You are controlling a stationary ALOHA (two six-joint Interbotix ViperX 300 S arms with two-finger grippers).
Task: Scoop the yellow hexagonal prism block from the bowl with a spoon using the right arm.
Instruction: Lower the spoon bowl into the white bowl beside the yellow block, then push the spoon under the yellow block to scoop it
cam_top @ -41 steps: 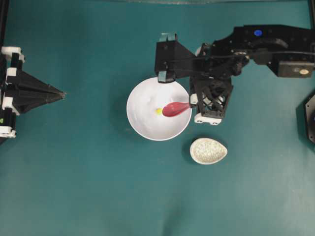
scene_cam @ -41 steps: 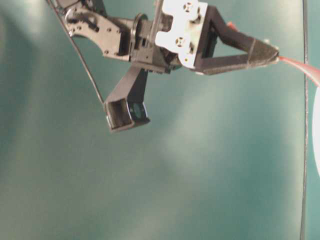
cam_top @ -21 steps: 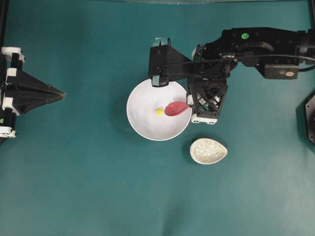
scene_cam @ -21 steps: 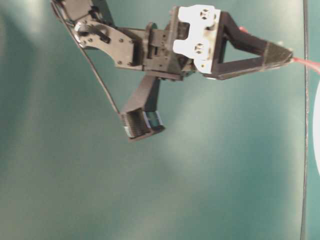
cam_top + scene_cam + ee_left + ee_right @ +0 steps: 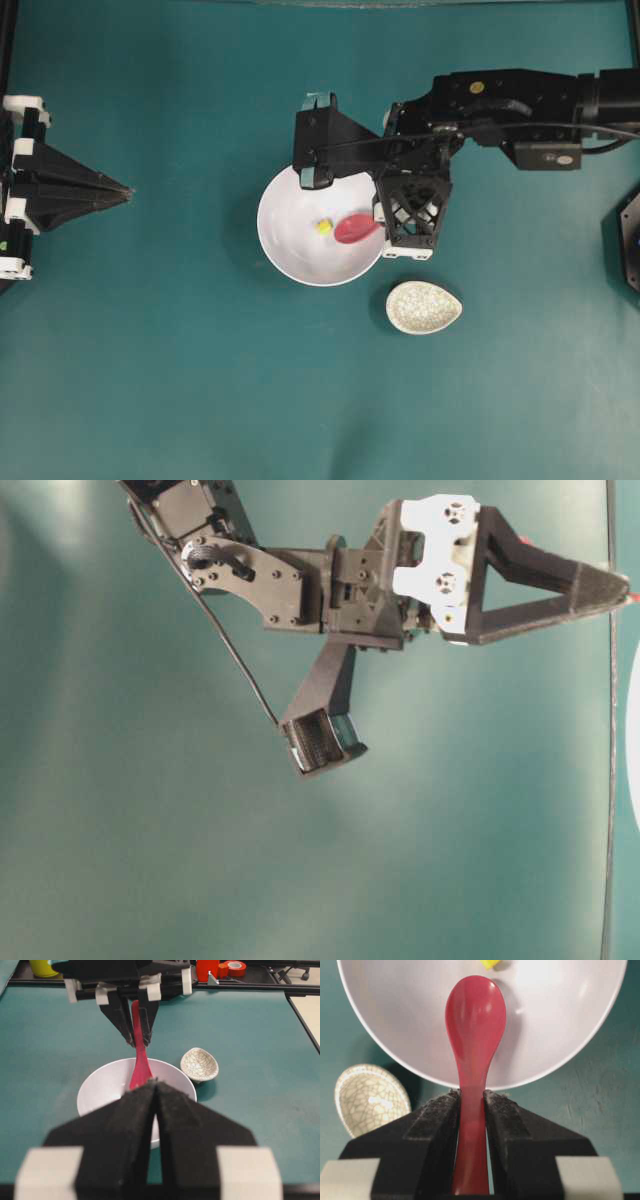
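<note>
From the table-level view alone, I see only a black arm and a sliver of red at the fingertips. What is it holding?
Observer: The right gripper grips the handle of the spoon; the fingers pinch it from both sides.
Operator: Where is the scoop?
Observer: Over the inside of the bowl, empty.
Operator: And the block?
Observer: The yellow hexagonal prism block lies in the bowl just beyond the scoop's tip, not on the spoon.
Operator: The other arm?
Observer: The left gripper is shut, far from the bowl.
</note>
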